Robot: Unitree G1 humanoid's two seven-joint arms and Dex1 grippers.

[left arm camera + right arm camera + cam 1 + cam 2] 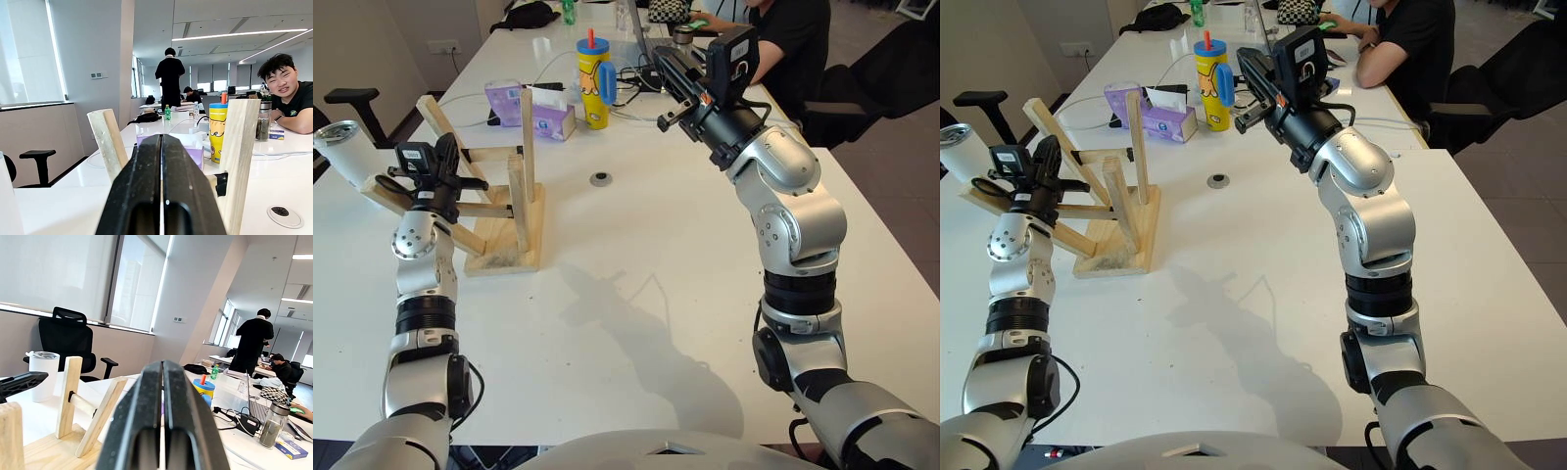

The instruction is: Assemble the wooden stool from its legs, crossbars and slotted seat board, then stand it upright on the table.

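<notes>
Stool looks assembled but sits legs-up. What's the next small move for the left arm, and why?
Probably open the left gripper and close it on the crossbar next to it. The stool rests with its seat board on the table and legs up, both grippers are shut on nothing, and the right gripper hangs high, away from it.

White table [656, 294] being occupied by a stool and desk items.
A wooden stool [504, 225] is being borne seat-board down near the left edge, a white tumbler [342, 149] is being kept beside it, a purple tissue box [536, 113] and a yellow cup [594, 86] are being carried behind, and a round grommet [600, 179] is being held mid-table.
</notes>
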